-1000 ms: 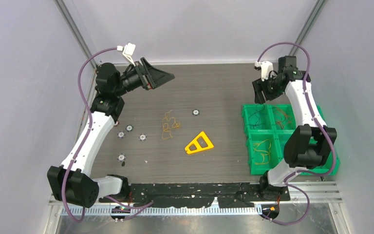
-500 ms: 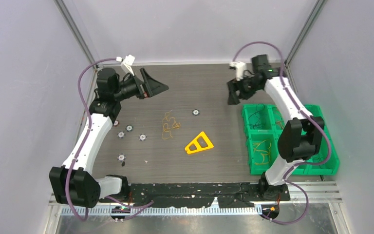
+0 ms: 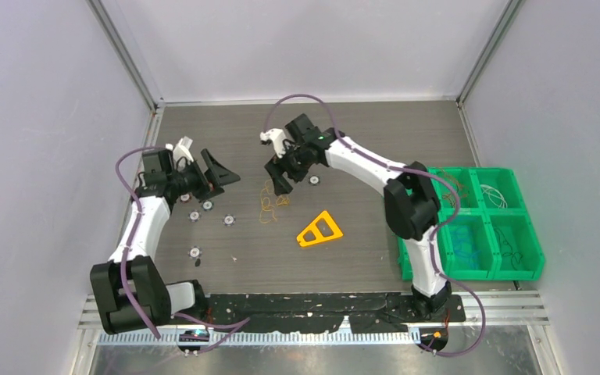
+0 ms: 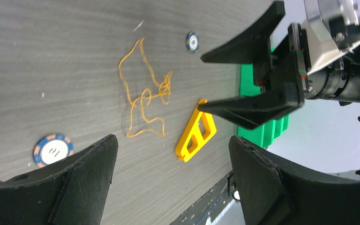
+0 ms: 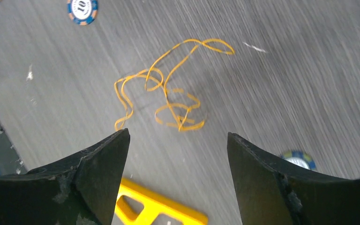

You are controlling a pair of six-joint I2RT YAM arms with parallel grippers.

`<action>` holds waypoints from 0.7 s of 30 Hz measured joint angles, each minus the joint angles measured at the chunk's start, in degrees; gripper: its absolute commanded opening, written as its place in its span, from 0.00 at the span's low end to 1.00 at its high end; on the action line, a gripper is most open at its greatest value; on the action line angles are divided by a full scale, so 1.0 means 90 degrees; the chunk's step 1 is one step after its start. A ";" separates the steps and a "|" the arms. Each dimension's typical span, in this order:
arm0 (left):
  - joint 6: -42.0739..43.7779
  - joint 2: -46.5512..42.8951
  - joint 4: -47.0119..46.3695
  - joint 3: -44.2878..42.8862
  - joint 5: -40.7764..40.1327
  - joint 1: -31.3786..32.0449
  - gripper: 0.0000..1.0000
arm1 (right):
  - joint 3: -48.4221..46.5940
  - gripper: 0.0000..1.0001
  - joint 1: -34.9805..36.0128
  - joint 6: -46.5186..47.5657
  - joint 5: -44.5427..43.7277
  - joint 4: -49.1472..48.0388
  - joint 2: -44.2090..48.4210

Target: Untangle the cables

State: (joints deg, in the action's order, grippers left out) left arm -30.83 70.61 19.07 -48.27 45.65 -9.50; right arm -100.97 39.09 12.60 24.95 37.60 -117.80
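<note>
Since 1 second ago my right arm has been swinging off the green bins [image 3: 508, 272] and across to the middle of the worktop [image 3: 437, 133], while my left arm has been drawing in from the far left corner. Both are now converging on the same spot. My right pincer [image 3: 279, 178] is hanging just above the orange cables [image 3: 272, 199], its 2 fingers spread wide and gripping nothing. In its own wrist view the tangle is lying flat on the wood just ahead of the fingertips. My left pincer [image 3: 229, 175] is likewise standing spread and empty, pointing at the tangle from the left and stopping short of it. The cables are sitting in a loose knot near the centre, apart from the yellow triangle [image 3: 319, 229] on the near side and the poker chips [image 3: 228, 220] to the left.

I am judging this to be the approach for a 2-handed pull. To do it well, I am aiming each pincer at a separate outer loop rather than the crossed middle, and lowering until the fingertips are brushing the wood, since wire this thin is likely slipping out of any higher pinch. I am also steering clear of the triangle and planning a gentle sideways pull, so the knot is loosening instead of tightening
</note>
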 measured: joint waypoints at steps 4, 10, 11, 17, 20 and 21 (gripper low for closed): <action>0.0002 0.0000 0.0063 0.0442 0.0046 -0.0134 0.87 | -0.0464 0.65 0.0284 -0.0095 -0.0185 -0.0129 -0.0797; 0.0000 0.0002 0.0085 0.0549 0.0100 -0.0160 0.86 | -0.0597 0.07 0.0483 -0.0175 -0.0182 -0.0182 -0.1251; 0.0002 0.0002 0.0090 0.0549 0.0104 -0.0160 0.86 | -0.0597 0.06 0.0493 -0.0209 -0.0165 -0.0172 -0.1253; 0.0036 0.0002 0.0117 0.0527 0.0185 -0.0163 0.85 | -0.0226 0.05 0.0335 -0.0121 0.0209 -0.0097 -0.0520; 0.0053 0.0000 0.0102 0.0481 0.0231 -0.0163 0.85 | 0.0211 0.05 0.0107 0.0126 0.0362 0.0112 0.0690; 0.0061 0.0000 0.0102 0.0474 0.0236 -0.0163 0.85 | 0.0367 0.05 0.0005 0.0270 0.0406 0.0148 0.1280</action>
State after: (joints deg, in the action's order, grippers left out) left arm -30.28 70.61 19.99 -44.01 47.77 -10.96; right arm -97.67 39.13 15.03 28.60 38.94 -106.28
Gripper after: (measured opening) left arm 0.855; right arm 0.064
